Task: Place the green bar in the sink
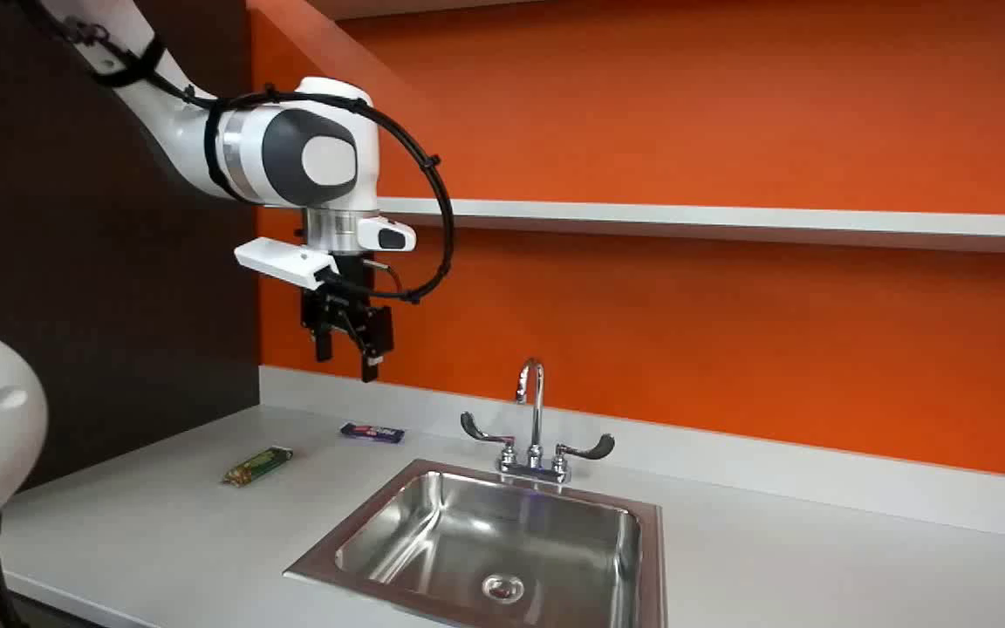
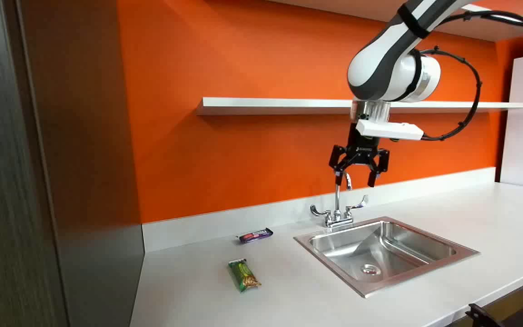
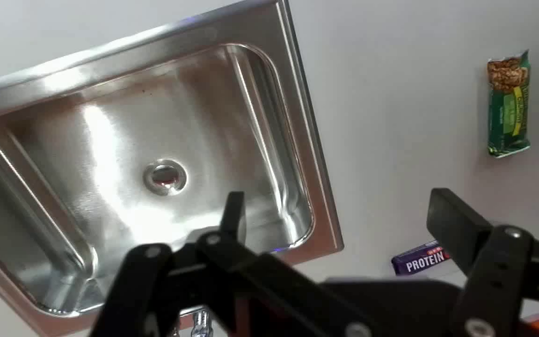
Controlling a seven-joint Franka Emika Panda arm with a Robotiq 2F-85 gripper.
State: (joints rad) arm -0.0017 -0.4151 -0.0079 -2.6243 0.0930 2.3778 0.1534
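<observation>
Wall (image 1: 686, 105), orange; worktop (image 1: 816, 567), pale, running along the wall; shelf (image 2: 279, 102), white, fixed to the wall; sink (image 2: 393, 258), rectangular, stainless steel, set into the worktop; end effector (image 2: 355, 180), black, jaws spread wide, holding nothing, raised above the worktop; green bar (image 3: 509, 104), lying on the worktop beside the sink, apart from it; purple bar (image 3: 420, 259), lettered PROTEIN, near the green bar

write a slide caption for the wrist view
Open gripper above the counter: sink at left, green bar at upper right, purple protein bar partly hidden.
</observation>
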